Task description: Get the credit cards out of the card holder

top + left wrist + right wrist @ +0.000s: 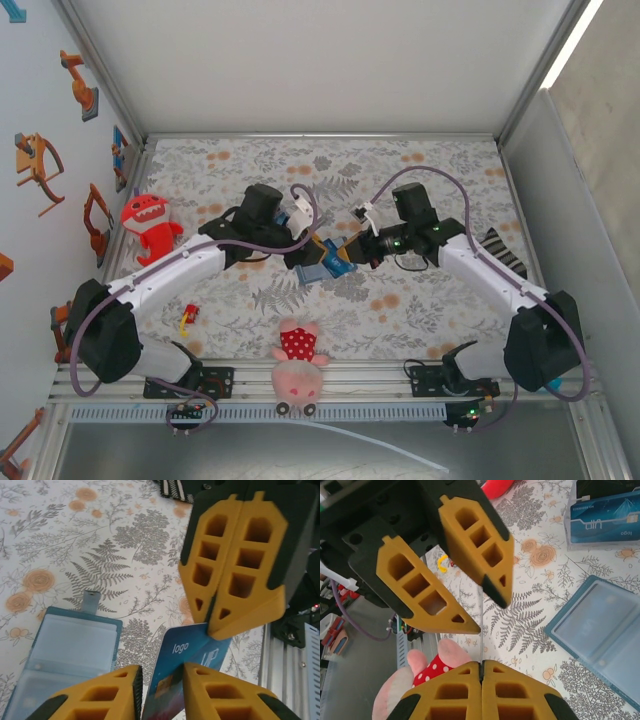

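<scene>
The slate-blue card holder (310, 272) lies open on the floral cloth, its clear pockets showing (75, 645) (600, 625). Just right of it, a blue credit card (192, 647) printed "logo" hangs in the air between the two grippers. My right gripper (481, 665) is shut on one edge of it, and the card appears there as a thin line (481, 640). My left gripper (162, 680) straddles the opposite end with its jaws narrow. One finger is at the card and a small gap remains on the other side. Both grippers (322, 250) (350, 252) meet at mid-table.
A second blue card (605, 517) rests on a pale box beyond the holder. A pink plush toy (298, 365) sits at the near edge, a red monster toy (148, 225) at the left, a small red-yellow piece (187, 318) near the left arm and a striped object (500, 250) at the right.
</scene>
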